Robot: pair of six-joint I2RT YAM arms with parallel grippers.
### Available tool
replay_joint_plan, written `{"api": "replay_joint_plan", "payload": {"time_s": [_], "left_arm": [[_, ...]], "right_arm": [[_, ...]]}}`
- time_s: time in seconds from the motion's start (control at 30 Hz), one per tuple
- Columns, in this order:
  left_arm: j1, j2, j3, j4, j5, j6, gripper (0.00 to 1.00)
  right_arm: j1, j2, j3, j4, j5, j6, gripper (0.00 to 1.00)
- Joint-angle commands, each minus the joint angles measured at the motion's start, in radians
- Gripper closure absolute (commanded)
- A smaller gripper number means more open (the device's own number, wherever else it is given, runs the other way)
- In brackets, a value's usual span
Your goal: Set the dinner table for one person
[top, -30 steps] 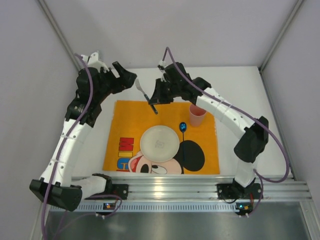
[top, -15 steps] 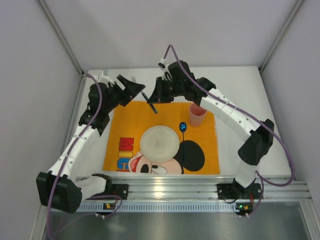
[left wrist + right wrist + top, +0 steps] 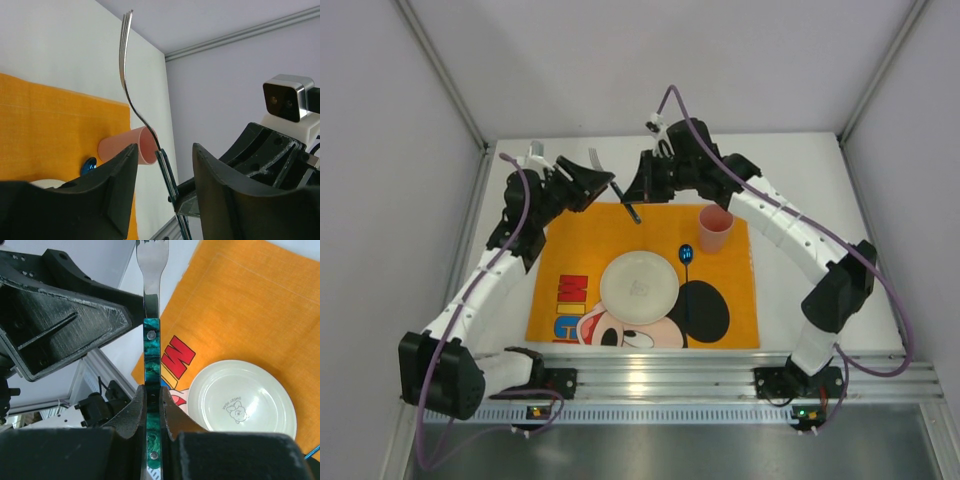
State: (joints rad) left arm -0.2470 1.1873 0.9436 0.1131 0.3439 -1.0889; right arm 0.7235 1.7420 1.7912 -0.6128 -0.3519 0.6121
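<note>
right gripper (image 3: 151, 392) pinches fork (image 3: 151, 347) by green handle — likely light, stiff, slick; left gripper (image 3: 164, 162) spread near it — best grabbed at neck

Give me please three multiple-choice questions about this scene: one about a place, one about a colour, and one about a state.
1. In the top view, where on the orange mat does the pink cup stand?
A. near the far right corner
B. near the near left corner
C. in the middle

2. What colour is the handle of the fork?
A. red
B. green
C. yellow

3. In what state is the right pincer?
A. open and empty
B. shut on the fork
C. open around the fork

Answers:
1 A, since the top view shows the cup by the mat's far right corner.
2 B, since the right wrist view shows a marbled green handle below the steel neck.
3 B, since in the right wrist view both fingers press against the handle.
</note>
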Motion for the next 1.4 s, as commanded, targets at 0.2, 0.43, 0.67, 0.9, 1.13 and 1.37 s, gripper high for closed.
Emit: {"api": "replay_joint_plan", "payload": {"time_s": [0.2,0.43,0.67,0.9,1.13,1.37], "left_arm": [[-0.031,0.012,0.011,0.083,0.017,-0.057,0.62],[-0.057,0.058,0.026,0.088,0.030,-0.059,0.77],[-0.060,0.060,0.070,-0.053,-0.011,0.013,1.00],[0.007,0.081,0.153,-0.332,0.076,0.240,1.00],[0.094,0.101,0.188,-0.683,0.014,0.578,1.00],[0.101,0.138,0.072,-0.688,0.095,0.751,1.00]], "right_arm": [[-0.018,-0.036,-0.006,0.100,-0.050,0.006,1.00],[-0.016,-0.048,-0.033,0.120,-0.056,0.014,1.00],[-0.027,-0.067,-0.062,0.116,-0.064,0.009,1.00],[-0.096,-0.059,-0.029,0.027,-0.099,-0.017,0.37],[-0.199,-0.133,-0.104,-0.021,-0.094,-0.072,0.06],[-0.263,-0.216,-0.239,-0.015,-0.108,-0.075,0.07]]}}
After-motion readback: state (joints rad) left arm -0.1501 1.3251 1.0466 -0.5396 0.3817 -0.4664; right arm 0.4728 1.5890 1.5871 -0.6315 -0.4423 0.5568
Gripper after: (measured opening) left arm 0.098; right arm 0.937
